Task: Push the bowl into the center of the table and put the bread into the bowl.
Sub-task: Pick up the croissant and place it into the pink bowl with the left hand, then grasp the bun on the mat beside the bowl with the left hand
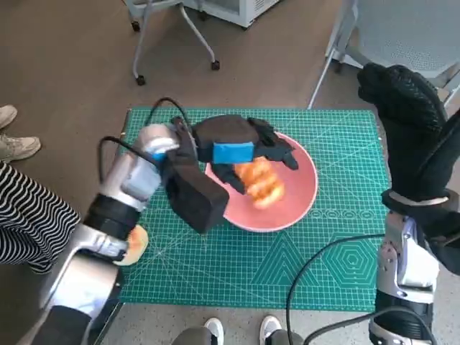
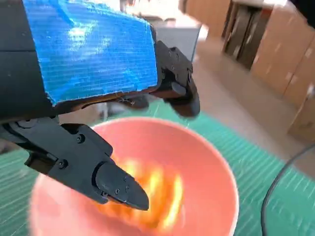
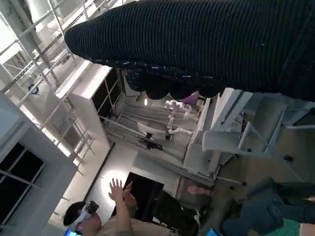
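Bread (image 1: pixel 260 183) blurred, inside pink bowl (image 1: pixel 298 194), just beneath left hand (image 1: pixel 237 147); fingers spread, holding nothing.

Left robot hand (image 1: pixel 241 147) reaches forward, fingers (image 2: pixel 118 184) spread apart; right robot hand (image 1: pixel 402 108) raised high, fingers hidden.

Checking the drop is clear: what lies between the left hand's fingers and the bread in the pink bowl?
Nothing: in the left wrist view, the left hand hovers over the blurred bread in the pink bowl.
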